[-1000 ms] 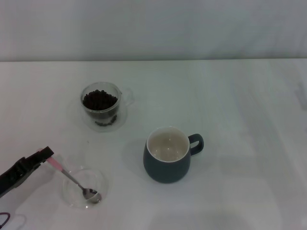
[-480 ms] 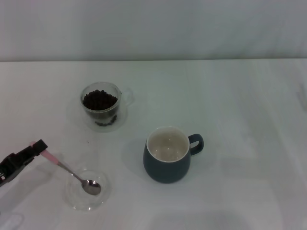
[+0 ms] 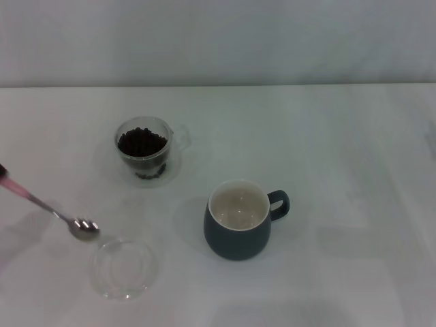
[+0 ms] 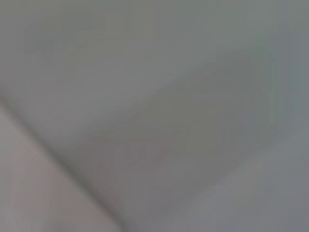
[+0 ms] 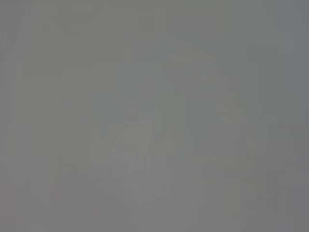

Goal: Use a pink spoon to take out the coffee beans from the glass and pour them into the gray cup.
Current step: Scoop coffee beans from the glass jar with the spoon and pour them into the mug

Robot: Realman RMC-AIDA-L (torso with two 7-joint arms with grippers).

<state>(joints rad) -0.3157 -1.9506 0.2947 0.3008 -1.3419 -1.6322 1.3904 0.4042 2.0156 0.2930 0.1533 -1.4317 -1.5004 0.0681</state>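
Observation:
The pink spoon (image 3: 48,208) hangs above the table at the far left of the head view, with its pale pink handle at the picture's edge and its empty metal bowl pointing toward the middle. Only a dark tip of my left gripper (image 3: 2,170) shows at that edge, holding the handle end. The glass (image 3: 144,167) with coffee beans (image 3: 142,142) stands behind and to the right of the spoon. The gray cup (image 3: 236,235) stands empty at the centre, handle to the right. My right gripper is out of view. Both wrist views show only grey blur.
A shallow clear glass dish (image 3: 125,268) lies empty at the front left, just below the spoon's bowl. The white table (image 3: 340,170) stretches to a pale back wall.
My left gripper has pulled back to the left, almost out of the picture, carrying the spoon. The spoon's bowl has come up out of the glass dish and moved left.

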